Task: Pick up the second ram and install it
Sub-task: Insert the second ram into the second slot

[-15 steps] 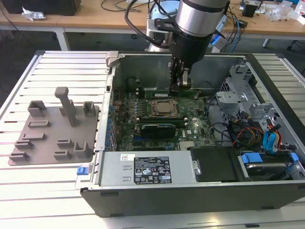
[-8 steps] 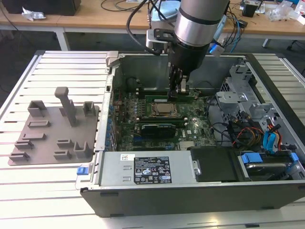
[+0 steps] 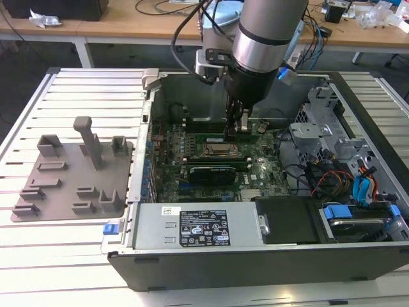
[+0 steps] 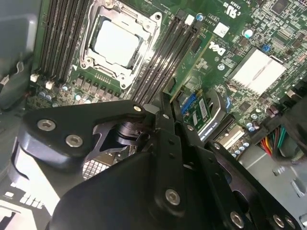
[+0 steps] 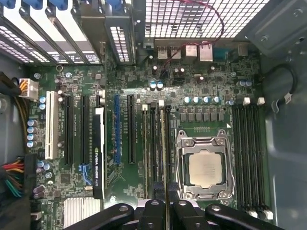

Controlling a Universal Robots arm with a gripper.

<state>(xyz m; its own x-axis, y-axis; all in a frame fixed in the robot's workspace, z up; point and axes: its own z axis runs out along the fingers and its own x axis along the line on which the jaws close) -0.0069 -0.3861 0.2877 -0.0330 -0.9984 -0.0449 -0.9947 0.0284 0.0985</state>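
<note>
Exterior view: the gripper (image 3: 238,128) reaches down into the open computer case (image 3: 255,268), at the memory slots on the near side of the processor (image 3: 220,150).
In the first wrist view its 2 fingers (image 5: 152,213) sit close together, clamped on the second ram (image 5: 166,153). The ram stands on edge along the black memory slots (image 5: 152,143), just beside the processor. In the second wrist view the ram's thin green edge runs out from the fingers along the same bank of slots.
</note>
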